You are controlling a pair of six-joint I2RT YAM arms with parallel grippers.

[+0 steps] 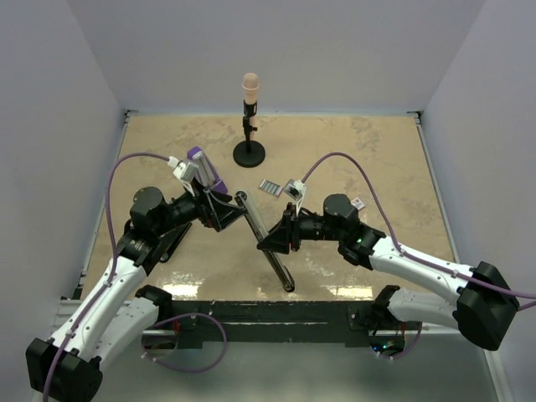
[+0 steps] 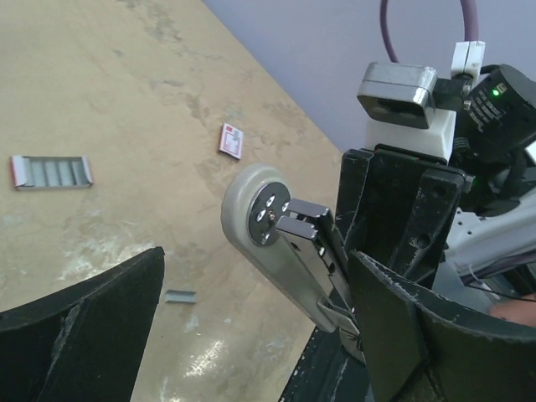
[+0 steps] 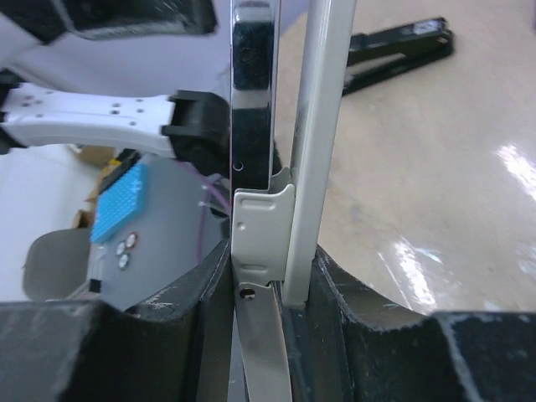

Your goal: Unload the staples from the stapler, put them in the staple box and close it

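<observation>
Stapler: stiff, slim, slick-sided bar; we judge mid-length holds best, where right pincer clamps it; left pincer gapes wide, empty.

The worktop is a beige marbled slab with darker veins; a plain pale lilac back wall stands along its far edge, a left wall and a right wall of the same colour along its sides; white glare patches lie near its near edge; a black rail runs along that edge; grey floor shows below.
</observation>
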